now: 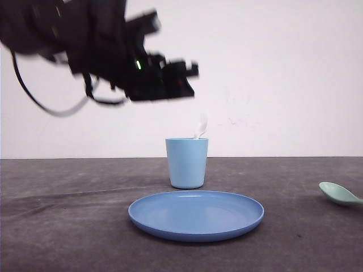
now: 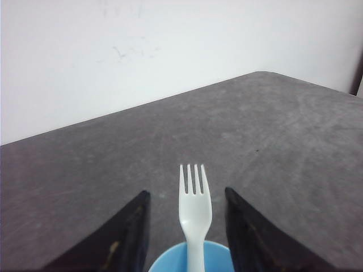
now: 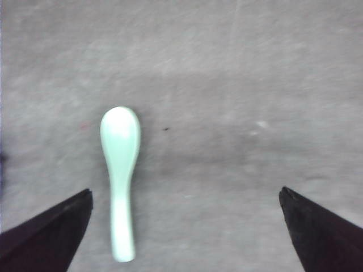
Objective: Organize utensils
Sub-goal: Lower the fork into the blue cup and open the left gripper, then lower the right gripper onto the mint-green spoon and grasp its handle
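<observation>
The white fork stands upright in the light blue cup, tines up. My left gripper hangs above and left of the cup, blurred. In the left wrist view the fork rises from the cup between the fingers of the left gripper, which is open and not touching it. The mint-green spoon lies on the table at the far right. In the right wrist view the spoon lies flat under my open right gripper, close to one finger.
A round blue plate lies in front of the cup on the dark grey table. A white wall stands behind the table's far edge.
</observation>
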Available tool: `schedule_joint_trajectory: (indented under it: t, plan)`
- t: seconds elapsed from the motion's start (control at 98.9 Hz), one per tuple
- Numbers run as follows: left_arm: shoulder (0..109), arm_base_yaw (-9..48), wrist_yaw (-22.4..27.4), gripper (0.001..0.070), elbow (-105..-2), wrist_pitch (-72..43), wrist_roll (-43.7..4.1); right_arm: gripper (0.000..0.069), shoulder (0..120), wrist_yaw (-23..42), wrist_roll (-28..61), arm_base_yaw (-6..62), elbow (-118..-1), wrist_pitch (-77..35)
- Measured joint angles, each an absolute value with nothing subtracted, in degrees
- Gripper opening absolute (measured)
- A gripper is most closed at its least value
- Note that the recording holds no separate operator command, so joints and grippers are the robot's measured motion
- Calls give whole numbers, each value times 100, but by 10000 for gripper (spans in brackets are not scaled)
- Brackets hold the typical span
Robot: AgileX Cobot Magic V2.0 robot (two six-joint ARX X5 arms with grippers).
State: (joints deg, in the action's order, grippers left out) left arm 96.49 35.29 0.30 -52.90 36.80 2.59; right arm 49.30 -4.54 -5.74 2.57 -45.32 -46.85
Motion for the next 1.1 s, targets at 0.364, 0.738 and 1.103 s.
schedule_joint_trajectory:
  t: [0.364, 0.738, 1.103]
  plan:
    - [7251, 2746, 30, 240, -5299, -648, 298, 665, 6292, -1063, -574, 263, -4534, -4228]
    - [5712, 1481, 3, 240, -5299, -3297, 301, 660, 7655, -1199, -508, 725, -4532, -3249]
    - [5596, 1164, -5, 240, -5299, -4104, 301, 540, 8423, -1194, -480, 985, -4534, -2547]
